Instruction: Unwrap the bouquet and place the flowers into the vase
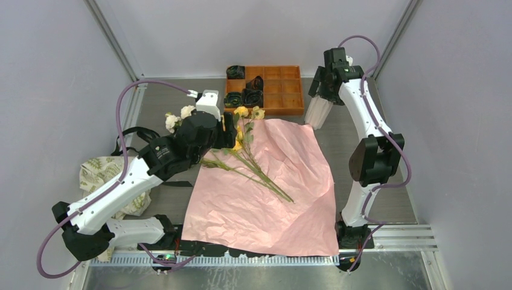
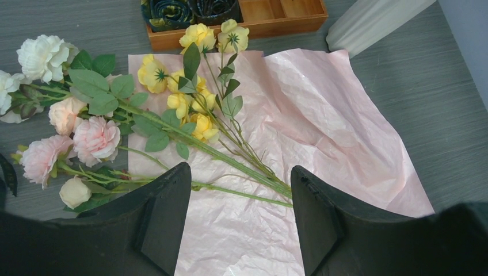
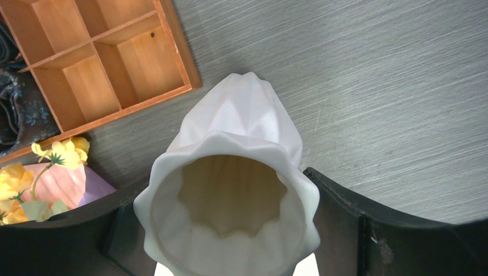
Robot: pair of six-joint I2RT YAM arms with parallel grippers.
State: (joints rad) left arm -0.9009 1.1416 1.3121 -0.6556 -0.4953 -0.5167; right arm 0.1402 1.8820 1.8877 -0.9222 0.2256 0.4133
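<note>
Hovering with the left pincer (image 2: 239, 172) spread apart high above the green stems of the flowers (image 2: 172, 123), loose across the pink paper (image 2: 322, 115) and the desk (image 2: 414, 92); gripping the vase (image 3: 241, 115) at its neck with the right pincer (image 3: 227, 178), beside the orange tray (image 3: 181, 63). Could well pinch paper along with stems on closing, or lift one stem and scatter the rest
</note>
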